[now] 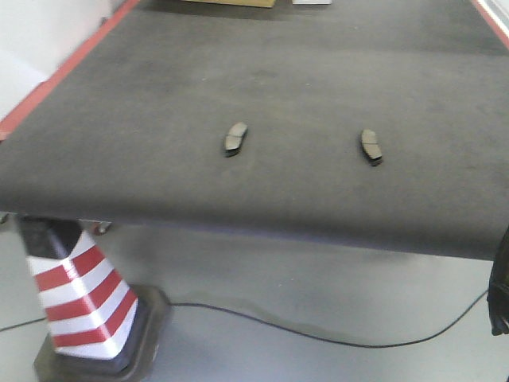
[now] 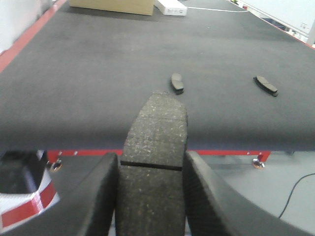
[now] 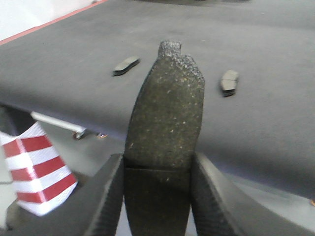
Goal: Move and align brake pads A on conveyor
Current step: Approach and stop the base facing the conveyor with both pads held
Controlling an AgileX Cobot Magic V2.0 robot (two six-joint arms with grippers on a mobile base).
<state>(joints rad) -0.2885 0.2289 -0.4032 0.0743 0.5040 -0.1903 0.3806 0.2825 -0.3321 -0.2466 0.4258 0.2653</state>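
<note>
Two brake pads lay flat on the conveyor [image 1: 159, 95] in the front view: left pad [image 1: 235, 138] and right pad [image 1: 371, 147], well apart, both near the belt's front edge, roughly level with each other, each angled slightly. Red-and-white striped cone [image 1: 79, 298] stood on the floor under the left corner, a black cable [image 1: 318, 334] trailing across the floor. Left wrist view: left gripper [image 2: 151, 196] was clamped on a third pad [image 2: 155, 157], groove visible, pad sticking forward toward the belt edge; cardboard box [image 2: 113, 6] and white box [image 2: 171, 7] sat at the far end. Right wrist view: right gripper [image 3: 157, 196] was clamped on a fourth pad [image 3: 167, 113], pointing up over the belt edge.
</note>
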